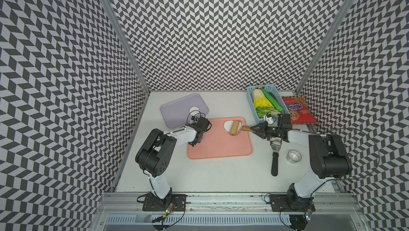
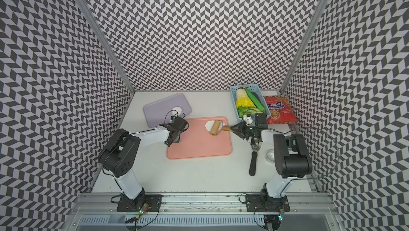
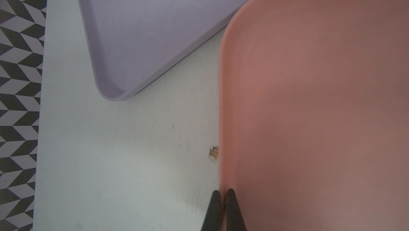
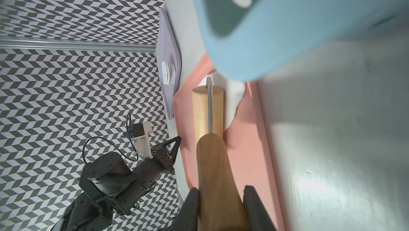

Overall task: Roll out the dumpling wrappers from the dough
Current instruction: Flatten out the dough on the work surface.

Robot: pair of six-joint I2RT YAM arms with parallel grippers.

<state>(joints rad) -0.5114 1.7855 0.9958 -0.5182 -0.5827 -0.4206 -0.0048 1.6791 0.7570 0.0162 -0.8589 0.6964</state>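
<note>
A white lump of dough (image 1: 227, 125) (image 2: 208, 125) (image 4: 232, 99) lies at the far end of the pink board (image 1: 221, 150) (image 3: 309, 108). A wooden roller (image 1: 234, 127) (image 2: 215, 127) (image 4: 200, 112) rests on the dough's right part. My right gripper (image 1: 251, 128) (image 2: 232, 128) (image 4: 221, 193) is shut on the roller's wooden handle. A small stack of round white dumpling wrappers (image 1: 194, 110) (image 2: 177, 109) (image 4: 168, 72) sits on the purple tray (image 1: 177, 112) (image 3: 155, 30). My left gripper (image 1: 192, 144) (image 2: 169, 144) (image 3: 223, 191) points down at the board's left edge. Its tips pinch the rim.
A blue basket (image 1: 253, 106) of vegetables and a red snack bag (image 1: 297, 110) stand at the back right. A black-handled spatula (image 1: 274, 161) and a steel ring cutter (image 1: 293, 156) lie right of the board, under my right arm. The purple tray's corner nearly touches the board.
</note>
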